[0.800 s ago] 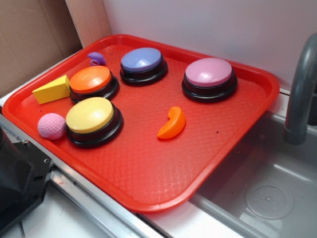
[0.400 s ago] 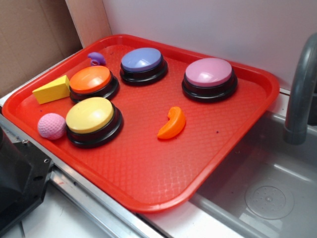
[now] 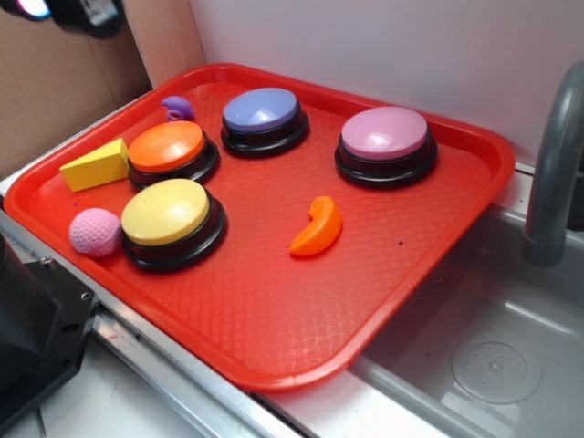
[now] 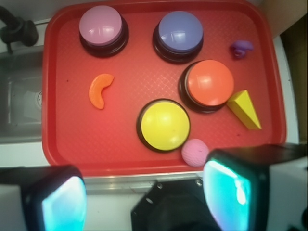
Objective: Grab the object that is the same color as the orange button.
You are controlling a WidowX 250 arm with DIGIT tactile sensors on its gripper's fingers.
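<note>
The object, a small glossy orange crescent (image 3: 317, 228) (image 4: 100, 89), lies loose near the middle of the red tray (image 3: 274, 310) (image 4: 62, 139). The orange button (image 3: 168, 149) (image 4: 210, 83) stands at the tray's left side, between the yellow and blue buttons. Only a dark part of my gripper (image 3: 73, 13) shows at the top left corner of the exterior view, high above the scene. In the wrist view my gripper (image 4: 149, 192) is open, its two fingers wide apart with nothing between them, over the tray's edge and far from the crescent.
On the tray stand a yellow button (image 3: 171, 217), a blue button (image 3: 264, 116) and a pink button (image 3: 386, 140). A yellow wedge (image 3: 96, 165), a pink ball (image 3: 95, 232) and a small purple piece (image 3: 178, 109) lie at its left. A grey sink (image 3: 493, 356) and faucet (image 3: 552, 155) are on the right.
A dark part of my gripper has come into the top left corner of the exterior view. Nothing on the tray has moved.
</note>
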